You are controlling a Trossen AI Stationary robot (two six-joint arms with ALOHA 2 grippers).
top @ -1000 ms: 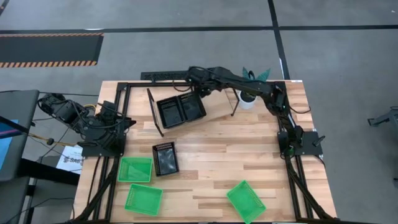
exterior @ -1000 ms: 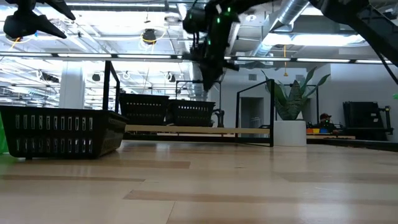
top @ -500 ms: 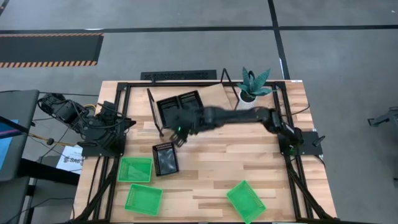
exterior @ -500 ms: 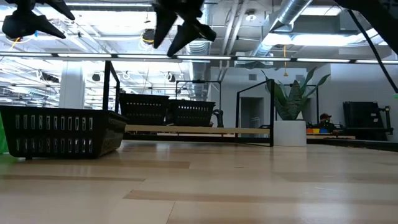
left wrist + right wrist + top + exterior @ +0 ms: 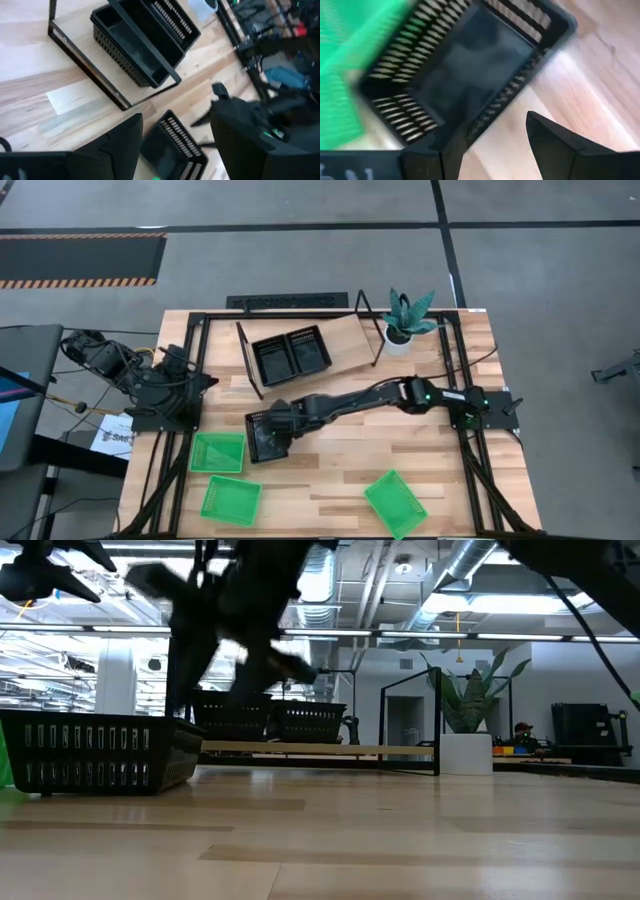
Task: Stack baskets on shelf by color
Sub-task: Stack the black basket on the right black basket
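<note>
A grey concrete floor surrounds the pale plank surface [image 5: 400, 450], framed in black rails. On its far side the light wooden shelf in a thin black metal frame [image 5: 345, 340] already carries two black mesh-sided plastic baskets [image 5: 291, 355] side by side. The right hand [image 5: 277, 423] reaches across to a lone black mesh basket [image 5: 264, 435] near the middle-left, its fingers [image 5: 555, 145] apart and empty, poised over the basket's right wall. Three bright green mesh baskets [image 5: 218, 452] lie along the near edge. To grip well, I judge the fingers should straddle that one wall squarely before closing. The left hand [image 5: 175, 145] waits open at the left edge.
</note>
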